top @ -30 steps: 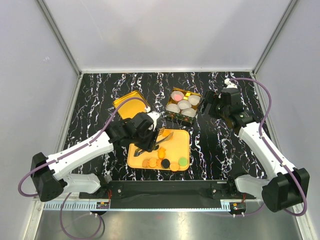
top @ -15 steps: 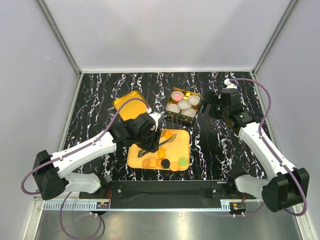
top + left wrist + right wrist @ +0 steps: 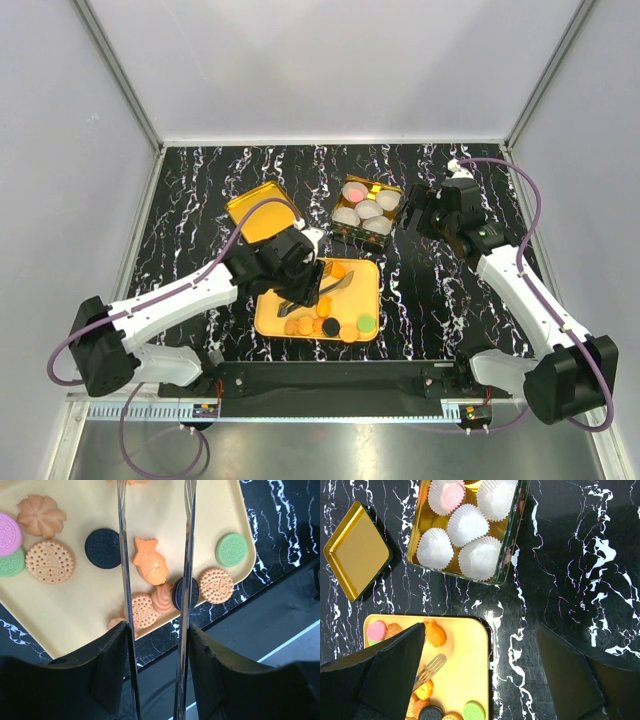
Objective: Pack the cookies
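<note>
Above the yellow tray [image 3: 90,600], gripping tongs [image 3: 124,580] in the left gripper [image 3: 156,635], prongs parted either side of a fish-shaped one among the cookies [image 3: 103,548] lying there. Beside the gold tin [image 3: 418,515], hovering with right gripper [image 3: 481,630] spread wide, empty.

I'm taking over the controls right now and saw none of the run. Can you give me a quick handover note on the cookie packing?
Left pincer: gripping metal tongs, blades apart over the yellow tray, either side of the fish-shaped cookie; nothing pinched.
Right pincer: open and empty, above the table beside the tin.
Things: the tin is open, its lid lies on the table beside it, and paper cups sit inside.
Done: one pink cookie is in a cup.
Left: the other cups look empty; the rest of the cookies lie on the tray.
</note>
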You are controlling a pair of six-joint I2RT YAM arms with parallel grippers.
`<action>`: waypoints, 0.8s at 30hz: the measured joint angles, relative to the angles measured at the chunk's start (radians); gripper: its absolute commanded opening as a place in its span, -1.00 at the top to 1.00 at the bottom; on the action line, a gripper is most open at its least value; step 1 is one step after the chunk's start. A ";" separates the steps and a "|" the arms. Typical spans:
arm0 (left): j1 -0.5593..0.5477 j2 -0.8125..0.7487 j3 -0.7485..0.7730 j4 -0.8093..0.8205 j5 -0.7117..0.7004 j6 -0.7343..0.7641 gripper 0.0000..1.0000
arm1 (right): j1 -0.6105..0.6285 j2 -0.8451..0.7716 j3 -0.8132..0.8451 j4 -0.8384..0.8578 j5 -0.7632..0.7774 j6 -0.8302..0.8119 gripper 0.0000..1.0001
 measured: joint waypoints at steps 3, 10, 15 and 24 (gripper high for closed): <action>0.000 0.008 -0.007 0.000 0.001 -0.003 -0.05 | 0.000 0.000 0.000 0.000 0.000 -0.001 -0.99; 0.000 0.021 -0.017 0.006 0.001 -0.003 -0.05 | 0.000 0.000 0.000 0.000 0.000 -0.001 -1.00; 0.000 0.038 -0.019 0.017 0.000 -0.003 -0.06 | 0.000 0.000 -0.003 0.000 0.000 -0.001 -1.00; 0.000 0.058 -0.019 0.021 0.001 -0.003 -0.06 | 0.000 0.000 -0.007 0.001 0.001 -0.001 -0.99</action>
